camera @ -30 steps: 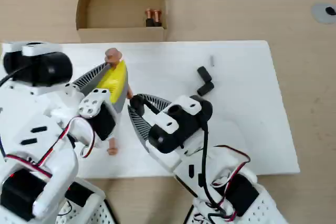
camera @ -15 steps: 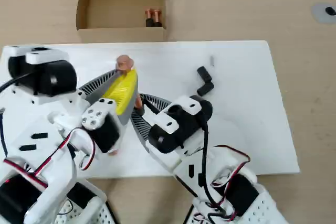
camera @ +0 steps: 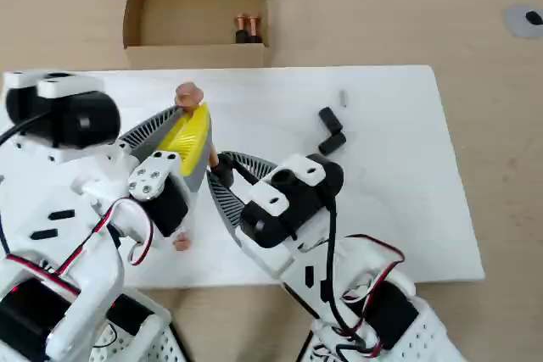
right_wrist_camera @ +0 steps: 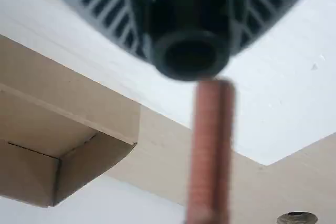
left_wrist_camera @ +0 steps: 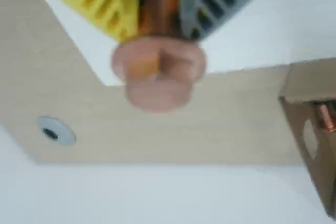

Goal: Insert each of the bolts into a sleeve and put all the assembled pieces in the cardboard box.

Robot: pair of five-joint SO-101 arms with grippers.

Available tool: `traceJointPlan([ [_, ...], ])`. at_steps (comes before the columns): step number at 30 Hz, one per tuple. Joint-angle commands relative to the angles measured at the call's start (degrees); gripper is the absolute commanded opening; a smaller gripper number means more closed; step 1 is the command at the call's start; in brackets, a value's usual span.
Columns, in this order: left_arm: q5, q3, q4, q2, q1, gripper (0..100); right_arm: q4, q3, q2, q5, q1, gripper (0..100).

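High view: the cardboard box (camera: 133, 14) stands open on the desk (camera: 492, 48), just past the far edge of a white board (camera: 399, 209). Two assembled pieces (camera: 247, 28) lie side by side in it, against its right wall. The left gripper (camera: 188, 112) is over the left part of the board. Its yellow and grey fingers (camera: 187, 133) pinch a copper bolt (camera: 187, 93), whose head sticks out past the fingertips toward the box. The right gripper (camera: 219, 161) is just beside it, nearer the middle of the board, and its dark ribbed fingers clamp a black sleeve (camera: 222, 167). Further right on the board lie a loose sleeve (camera: 329, 114) and a second loose sleeve (camera: 333, 142), close together and at an angle to each other. A copper piece (camera: 181, 242), seemingly another bolt, shows at the near edge of the board, partly hidden by the left arm.

Left wrist view: the yellow finger and the grey one press on the bolt's shaft from either side. The bolt's broad head (left_wrist_camera: 157, 72) is clear of the fingertips. Beyond it are the corner of the board, bare desk with a round grommet (left_wrist_camera: 52, 132), and the box (left_wrist_camera: 310, 129) with a copper end visible inside.

Right wrist view: the sleeve (right_wrist_camera: 191, 51) sits gripped between the two fingers with its open bore facing outward. The copper shaft of the bolt (right_wrist_camera: 210, 150) has its end just at the sleeve's rim, slightly off the bore; whether they touch cannot be told. A corner of the box (right_wrist_camera: 52, 156) lies behind.
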Motion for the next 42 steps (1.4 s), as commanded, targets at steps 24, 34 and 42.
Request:
traceJointPlan([
  [24, 0.79, 8.35, -9.05, -0.40, -0.26, 0, -1.49, -0.31, -0.48, -2.73, 1.01, 1.2],
  [34, -0.70, 7.91, -3.87, -6.29, 0.26, 1, -1.49, -0.22, -0.48, -2.73, 2.33, 1.2],
  [42, -3.60, 8.26, 2.64, -12.26, 1.58, 1, -1.49, -0.22, -0.40, -2.81, 3.21, 1.2],
])
